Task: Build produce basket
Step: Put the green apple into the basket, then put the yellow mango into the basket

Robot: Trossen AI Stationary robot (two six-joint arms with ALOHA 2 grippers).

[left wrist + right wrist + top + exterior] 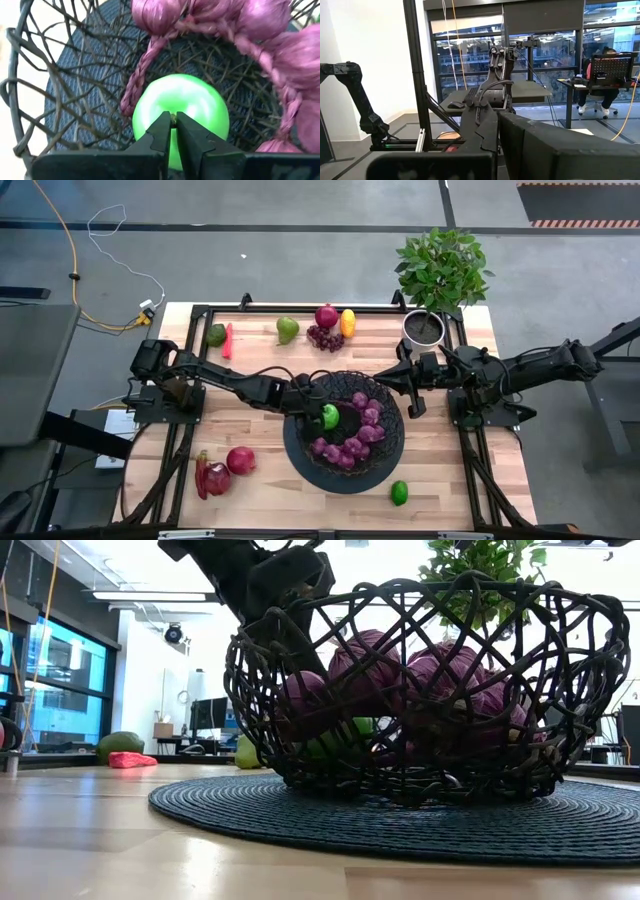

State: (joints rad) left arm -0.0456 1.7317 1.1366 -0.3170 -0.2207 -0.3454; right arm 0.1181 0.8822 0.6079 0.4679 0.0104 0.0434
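**A:** Jaws first: where do they stand?

**B:** Left gripper point(173, 121) is down inside the basket point(393, 448), its jaws pinched nearly together on the stem of a green apple point(180, 107) at about nine o'clock in the bowl. Right gripper point(385, 378) waits at the basket's one o'clock rim, jaws closed on nothing.

**A:** How far along?

**B:** Roughly a third, I'd judge. Purple onions point(355, 438) already fill the bowl's right half, and the green apple is arriving but not yet let go. Left to right, still out on the worktop point(260, 425): a red pepper point(203, 476) and red apple point(240, 460) at eight o'clock of the basket, an avocado point(216, 334), a thin red piece, a pear point(287, 329), a round red fruit point(326, 315), grapes and an orange-yellow fruit point(347, 322) along the far edge, and a lime point(399, 492) at five o'clock.

**A:** Room to move?

**B:** Tight inside: the woven wall rises close beside the left jaws, so straight up looks the safest exit. Open worktop lies left of the mat; the potted plant point(440, 275) crowds the far right corner
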